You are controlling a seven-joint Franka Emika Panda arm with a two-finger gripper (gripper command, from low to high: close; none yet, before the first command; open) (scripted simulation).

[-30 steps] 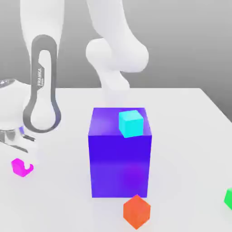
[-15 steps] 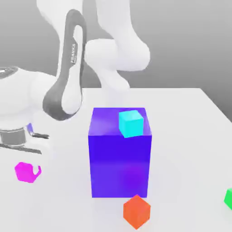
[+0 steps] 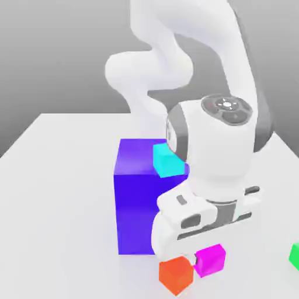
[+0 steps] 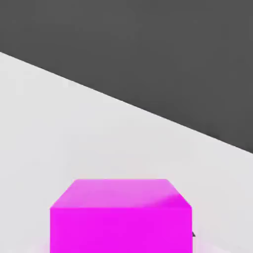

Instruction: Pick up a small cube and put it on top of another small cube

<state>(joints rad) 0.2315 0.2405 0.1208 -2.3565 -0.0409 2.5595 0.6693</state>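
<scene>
I see the small cube (image 3: 210, 260), bright magenta, low at the front of the scene in the exterior view, directly under the robot's hand. It is just beside the orange-red cube (image 3: 176, 274), on that cube's right in the exterior view, and it sits a little higher in the picture than the orange-red one; the two look as if they touch or nearly touch, and I cannot tell which. I also cannot tell whether the magenta cube rests on the surface (image 3: 58, 204) or is lifted a little above it. In the hand view the same magenta cube (image 4: 120, 217) is very near the camera, its top face and front face both visible, with the white surface (image 4: 74, 133) behind it.

The jaws are closed on the small cube, held well apart by its width, and the cube stays between them under the hand. The gripper (image 3: 205, 245) points downward, with its white body over the cube.

Behind the hand, toward the exterior view's left, stands the big blue-purple block (image 3: 137, 198). A cyan cube (image 3: 166, 162) lies on the block's top, near its right edge, partly hidden by the wrist. A green cube (image 3: 295, 256) is at the exterior view's right edge, well apart from the others.
</scene>
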